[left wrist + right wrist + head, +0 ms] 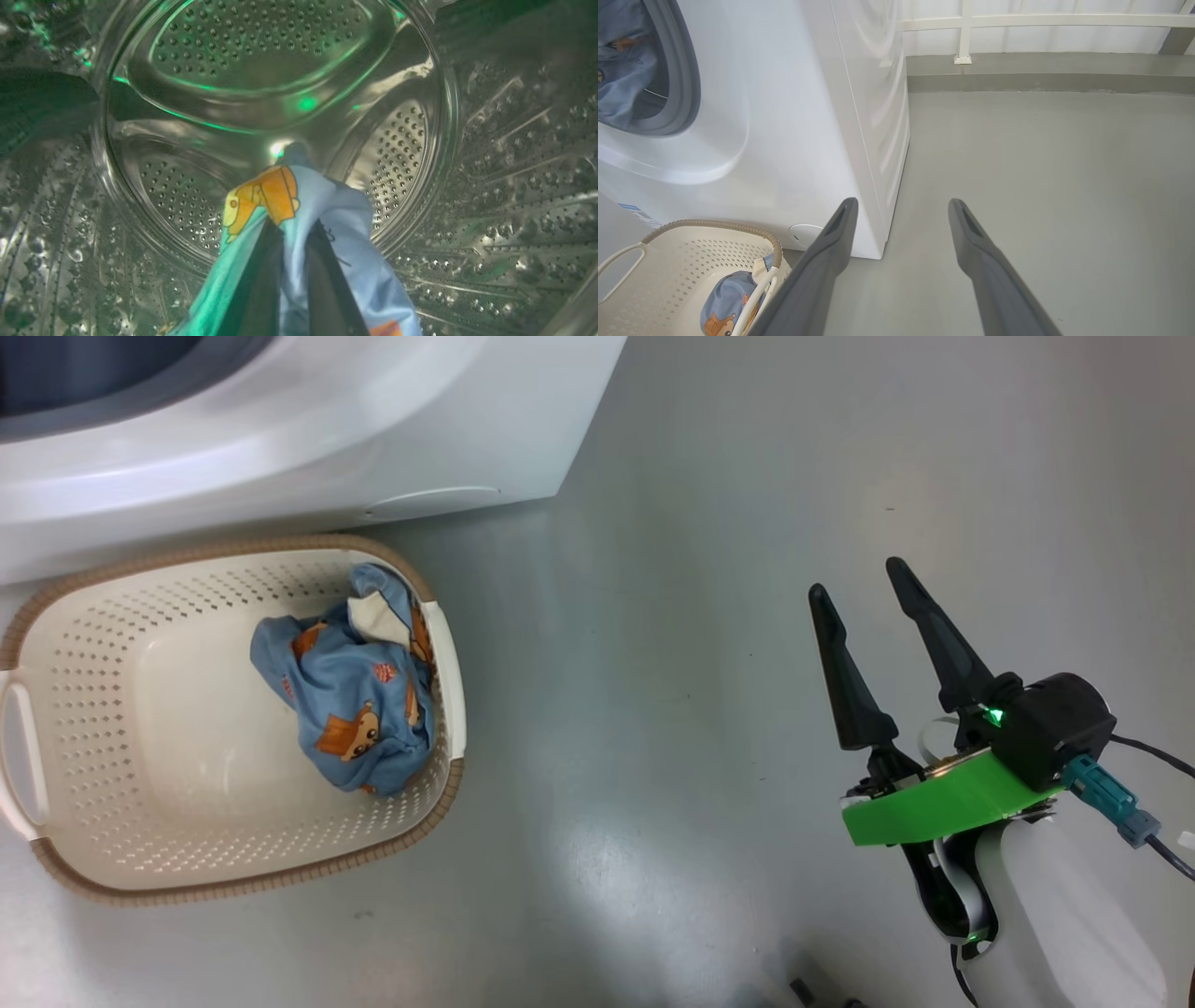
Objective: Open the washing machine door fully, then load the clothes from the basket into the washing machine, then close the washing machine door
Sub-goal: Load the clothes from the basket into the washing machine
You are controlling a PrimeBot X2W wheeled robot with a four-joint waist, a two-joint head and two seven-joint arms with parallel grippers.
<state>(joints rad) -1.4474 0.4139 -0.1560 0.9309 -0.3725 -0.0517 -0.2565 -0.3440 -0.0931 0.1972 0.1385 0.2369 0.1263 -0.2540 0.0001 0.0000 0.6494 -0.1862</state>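
Your left gripper (294, 223), deep inside the steel drum (514, 186), is clamped on a bear-print garment (327, 210) pointing at the back wall (261, 56); your right gripper (857, 576), jaws apart, hovers over floor (700, 616), the basket (168, 728) with another garment (350, 695) well to its left

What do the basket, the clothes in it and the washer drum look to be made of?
Basket: likely moulded plastic, matte cream, with regular punched holes; the brown rim looks woven but may be moulded. Clothes: soft printed fabric, matte, crumpled into folds. Drum: apparently stainless steel, glossy, with sharp reflections and perforations.
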